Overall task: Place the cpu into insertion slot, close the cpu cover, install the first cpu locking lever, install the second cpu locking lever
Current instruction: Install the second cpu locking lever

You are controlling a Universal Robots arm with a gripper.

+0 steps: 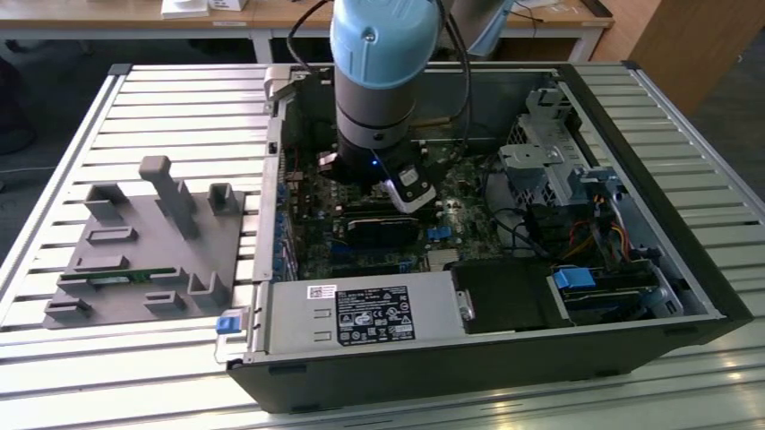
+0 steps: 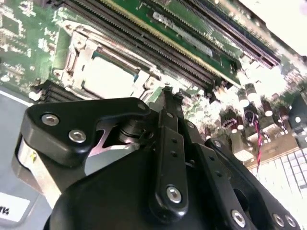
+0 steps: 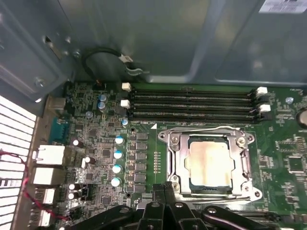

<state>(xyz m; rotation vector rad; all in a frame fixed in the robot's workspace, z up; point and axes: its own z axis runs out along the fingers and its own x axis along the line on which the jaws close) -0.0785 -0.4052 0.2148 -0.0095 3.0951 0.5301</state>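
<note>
cpu (image 3: 209,163) seated, cpu cover (image 3: 209,139) down; pincer (image 3: 164,190) clenched empty beside the socket, could scrape motherboard (image 3: 100,158) capacitors if it drifts

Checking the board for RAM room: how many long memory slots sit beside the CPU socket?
4 memory slots, stacked in parallel rows between the case wall and the insertion slot, white latches at their ends. None seems hidden in the first wrist view.

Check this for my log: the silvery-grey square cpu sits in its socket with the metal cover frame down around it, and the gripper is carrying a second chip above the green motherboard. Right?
Not quite: the black gripper carries nothing; its fingers meet with no chip between them, as the first wrist view shows. The rest holds: the silvery-grey square cpu sits in its socket, the metal cover frame lies down around it, and the gripper is above the green motherboard.
</note>
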